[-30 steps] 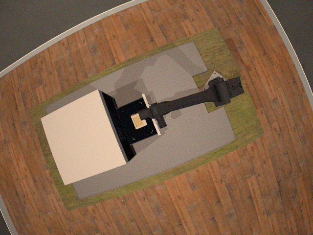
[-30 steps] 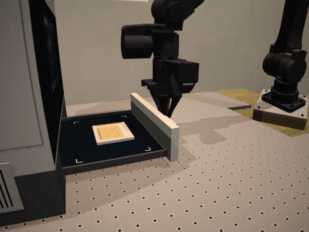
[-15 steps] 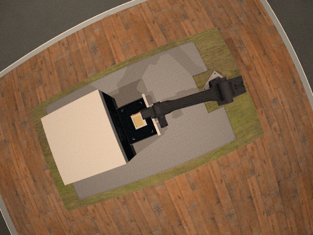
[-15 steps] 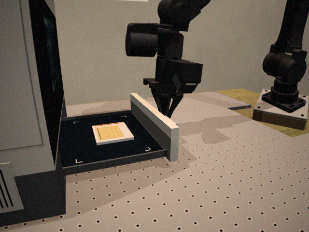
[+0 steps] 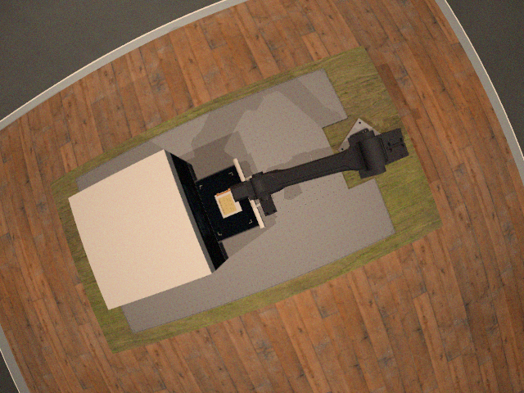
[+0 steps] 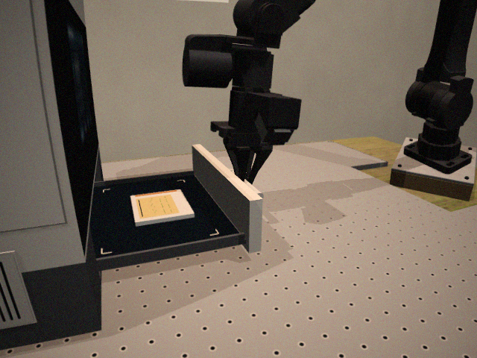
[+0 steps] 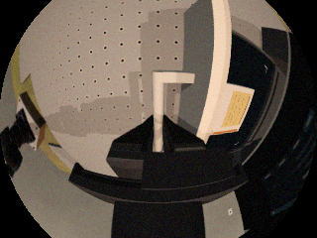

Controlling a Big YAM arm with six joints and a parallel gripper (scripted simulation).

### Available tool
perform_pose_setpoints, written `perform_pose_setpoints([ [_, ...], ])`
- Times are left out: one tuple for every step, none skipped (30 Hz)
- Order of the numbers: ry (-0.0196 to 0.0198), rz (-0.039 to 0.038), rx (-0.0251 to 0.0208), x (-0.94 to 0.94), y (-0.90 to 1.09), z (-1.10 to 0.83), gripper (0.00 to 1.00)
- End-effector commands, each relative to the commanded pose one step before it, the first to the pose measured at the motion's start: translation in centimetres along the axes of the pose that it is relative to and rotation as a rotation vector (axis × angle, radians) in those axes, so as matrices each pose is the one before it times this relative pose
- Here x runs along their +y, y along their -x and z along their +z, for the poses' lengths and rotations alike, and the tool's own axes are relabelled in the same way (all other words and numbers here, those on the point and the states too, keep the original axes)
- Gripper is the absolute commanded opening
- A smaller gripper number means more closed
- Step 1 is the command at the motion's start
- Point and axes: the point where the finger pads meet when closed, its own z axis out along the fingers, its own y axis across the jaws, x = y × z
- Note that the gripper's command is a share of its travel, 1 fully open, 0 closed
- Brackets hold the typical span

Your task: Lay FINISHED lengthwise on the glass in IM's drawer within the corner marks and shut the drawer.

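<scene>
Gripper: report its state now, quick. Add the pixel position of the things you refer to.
Gripper (image 5: 259,190) (image 6: 247,180) (image 7: 158,119): closed on the drawer handle (image 5: 256,205) (image 6: 250,184) (image 7: 158,99), its jaws on either side of the pale bar.

The cassette (image 5: 226,205) (image 6: 161,206) (image 7: 234,110) lies on the drawer's glass (image 5: 234,223) (image 6: 169,239) (image 7: 253,64), between the corner marks. The drawer juts from the imager (image 5: 139,230) (image 6: 28,134) toward the arm's base (image 5: 359,125) (image 6: 402,169). The handle (image 7: 158,96) stands before the drawer front (image 5: 259,216) (image 6: 227,177) (image 7: 221,64), between the tool's (image 5: 254,203) (image 6: 248,180) (image 7: 158,121) fingers.

A lab, gel imager (image 5: 139,228) (image 6: 38,115), perforated benchtop (image 5: 321,219) (image 6: 308,269) (image 7: 99,59), bolted robot arm (image 5: 313,167) (image 6: 439,100)
</scene>
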Motion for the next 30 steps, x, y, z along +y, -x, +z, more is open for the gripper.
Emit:
perform_pose_setpoints([
  [-0.06409, -0.00419, -0.00130, -3.963, 0.381, -0.648, 0.07],
  [0.00007, -0.00053, 0.00015, -0.131, 0.021, 0.022, 0.07],
  [-0.00001, -0.00007, 0.00007, -0.132, 0.002, 0.019, 0.07],
  [-0.00003, 0.00005, 0.00006, -0.132, -0.003, 0.018, 0.07],
  [0.00002, -0.00025, -0.00005, -0.132, 0.012, 0.020, 0.07],
  [-0.00002, 0.00004, 0.00005, -0.132, -0.003, 0.018, 0.07],
  [-0.00002, -0.00002, 0.00003, -0.132, 0.001, 0.018, 0.07],
  [-0.00001, -0.00020, 0.00002, -0.132, 0.002, 0.019, 0.07],
  [0.00333, 0.00045, 0.00000, -0.049, -0.005, 0.017, 0.07],
  [0.00251, 0.00032, -0.00001, -0.070, -0.002, 0.017, 0.07],
  [-0.00113, -0.00006, 0.00009, -0.159, -0.005, 0.017, 0.07],
  [-0.00171, -0.00014, 0.00009, -0.174, -0.004, 0.017, 0.07],
  [-0.00321, -0.00048, 0.00028, -0.095, -0.030, -0.002, 0.07],
  [-0.00006, 0.00002, 0.00016, -0.001, -0.023, -0.003, 0.07],
  [0.00000, 0.00000, 0.00000, 0.000, 0.000, 0.000, 0.07],
  [0.00000, 0.00000, 0.00000, 0.000, 0.000, 0.000, 0.07],
  [-0.00020, 0.00053, 0.00049, -0.002, -0.070, -0.010, 0.07],
  [-0.00001, 0.00001, 0.00003, 0.000, -0.004, -0.001, 0.07],
  [0.00000, 0.00000, 0.00000, 0.000, 0.000, 0.000, 0.07],
  [0.00000, 0.00000, 0.00000, 0.000, 0.000, 0.000, 0.07],
  [0.00000, 0.00000, 0.00000, 0.000, 0.000, 0.000, 0.07],
  [0.00000, 0.00000, 0.00000, 0.000, 0.000, 0.000, 0.07],
  [0.00000, 0.00000, 0.00000, 0.000, 0.000, 0.000, 0.07],
  [0.00000, 0.00000, 0.00000, 0.000, 0.000, 0.000, 0.07],
  [0.00000, 0.00000, 0.00000, 0.000, 0.000, 0.000, 0.07],
  [0.00000, 0.00000, 0.00000, 0.000, 0.000, 0.000, 0.07],
  [0.00000, 0.00000, 0.00000, 0.000, 0.000, 0.000, 0.07],
  [0.00000, 0.00000, 0.00000, 0.000, 0.000, 0.000, 0.07],
  [0.00000, 0.00000, 0.00000, 0.000, 0.000, 0.000, 0.07],
  [0.00000, 0.00000, 0.00000, 0.000, 0.000, 0.000, 0.07],
])
